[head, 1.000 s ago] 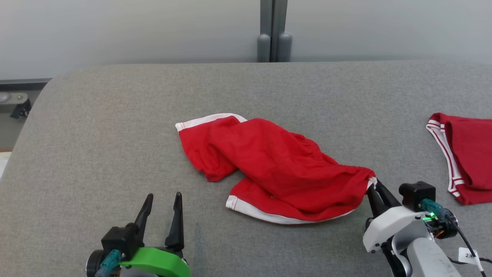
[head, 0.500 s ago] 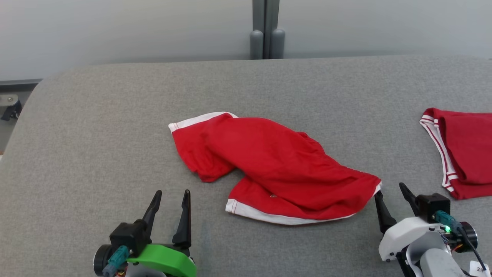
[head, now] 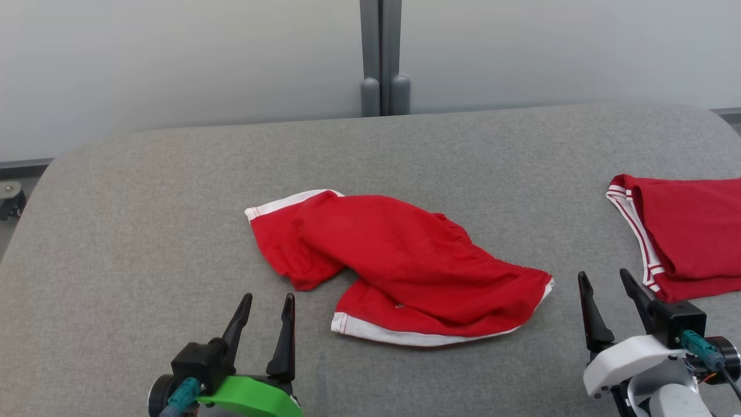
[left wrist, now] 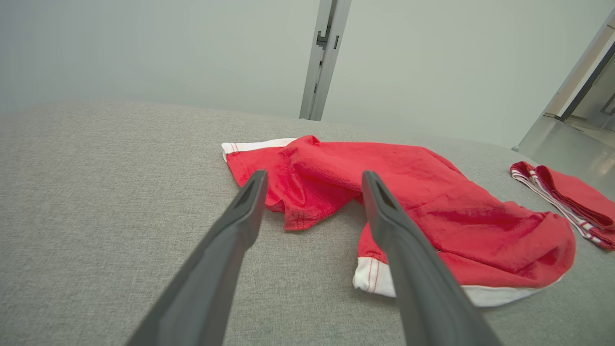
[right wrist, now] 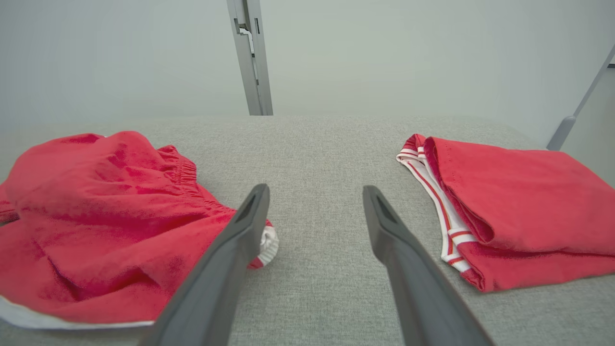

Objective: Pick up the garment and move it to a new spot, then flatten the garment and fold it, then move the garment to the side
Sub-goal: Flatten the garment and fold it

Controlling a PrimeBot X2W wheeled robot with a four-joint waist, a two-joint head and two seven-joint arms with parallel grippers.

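You are seeing the red garment (head: 399, 272) lying crumpled at the middle of the grey table (head: 173, 191). Your right gripper (head: 602, 274) is hanging wide open at the table's front right, near the hem, gripping nothing; your left gripper (head: 268, 298) is standing open at its front left.

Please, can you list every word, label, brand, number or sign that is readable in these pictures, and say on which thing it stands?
No text can be read in these pictures.
On the crumpled red shorts: a tiny dark mark near the white hem, too small to read.
On the folded red garment: red and white stripes, no letters.
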